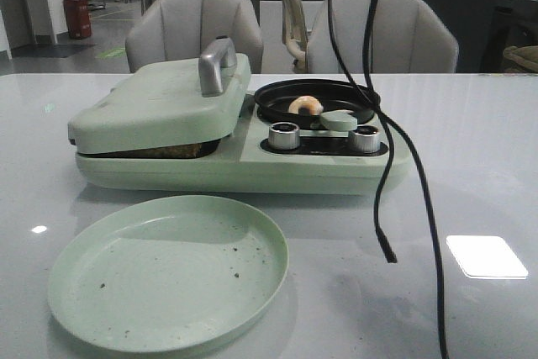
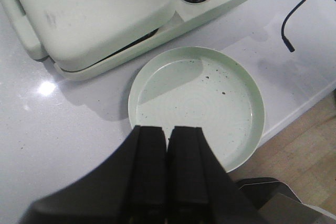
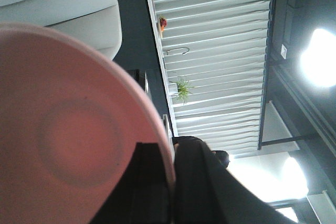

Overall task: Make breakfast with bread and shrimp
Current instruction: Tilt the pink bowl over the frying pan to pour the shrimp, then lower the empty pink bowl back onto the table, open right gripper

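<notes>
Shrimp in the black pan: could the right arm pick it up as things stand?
Probably not yet. The right gripper is shut on the rim of a pink plate and raised high, so it has no free jaws. The shrimp itself lies uncovered in the pan.

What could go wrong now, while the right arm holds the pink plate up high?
The pink plate is pinched only at its rim by the right gripper, so it may slip and fall. The black cable dangles over the breakfast maker near the shrimp in the pan; it could snag or drag.
</notes>
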### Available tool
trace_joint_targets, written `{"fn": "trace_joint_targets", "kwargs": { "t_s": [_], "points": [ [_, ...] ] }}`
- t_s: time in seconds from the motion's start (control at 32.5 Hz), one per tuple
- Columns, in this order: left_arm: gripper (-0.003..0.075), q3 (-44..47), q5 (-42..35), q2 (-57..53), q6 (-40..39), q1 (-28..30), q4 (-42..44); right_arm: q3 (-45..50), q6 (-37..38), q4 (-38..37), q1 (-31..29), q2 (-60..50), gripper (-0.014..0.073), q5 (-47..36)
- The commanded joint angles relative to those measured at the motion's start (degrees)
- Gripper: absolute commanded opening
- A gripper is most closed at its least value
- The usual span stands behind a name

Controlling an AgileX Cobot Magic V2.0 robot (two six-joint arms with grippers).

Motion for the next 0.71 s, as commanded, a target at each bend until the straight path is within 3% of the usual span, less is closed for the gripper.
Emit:
{"fn": "trace_joint_targets", "kwargs": {
  "t_s": [0.0, 0.37, 0.68],
  "points": [
    [0.0101, -1.46, -2.91, -0.86, -0.30, -0.35, -2.11, -2.12, 0.32, -5.44, -0.10, -3.81, 0.0047, 0.61],
    [0.0101, -1.46, -2.91, -0.86, -0.30, -0.35, -2.11, -2.12, 3.12, -1.51, -0.10, -3.81, 0.0046, 2.53],
    [0.0101, -1.46, -2.91, -0.86, -0.30, -0.35, -2.11, -2.12, 2.75, 21.51, -1.58, -6.81, 0.0045, 18.33]
  ]
}}
